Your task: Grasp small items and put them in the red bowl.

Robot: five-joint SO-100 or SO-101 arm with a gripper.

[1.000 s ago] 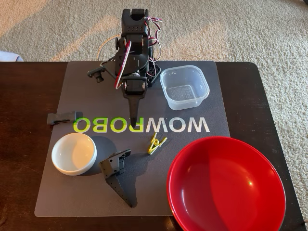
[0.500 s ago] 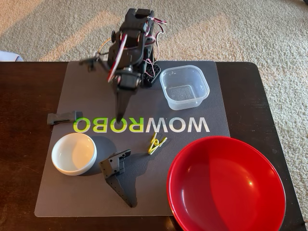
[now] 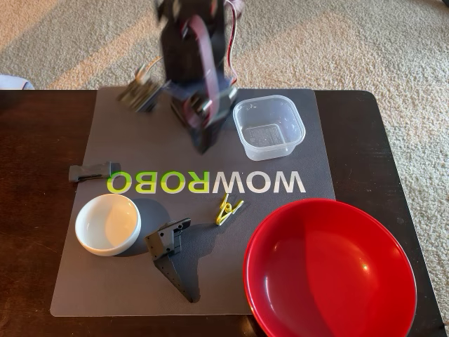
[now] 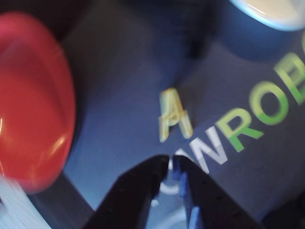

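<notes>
The red bowl (image 3: 330, 270) is shiny and smooth, with bright spots of light on it. The clear tub (image 3: 269, 128) looks like thin see-through plastic. The small white bowl (image 3: 107, 224) is smooth and a bit shiny. The clothespin (image 3: 229, 209) and the two black parts (image 3: 170, 257) (image 3: 92, 171) look like hard plastic. The gray mat (image 3: 280, 210) is flat and dull. The table (image 3: 35, 175) is dark polished wood. The carpet (image 3: 365, 42) is rough and fuzzy.

A grey mat (image 3: 295, 147) lettered "WOWROBO" (image 3: 207, 182) lies on a dark wooden table (image 3: 42, 147); beige carpet (image 3: 351, 42) lies beyond.
</notes>
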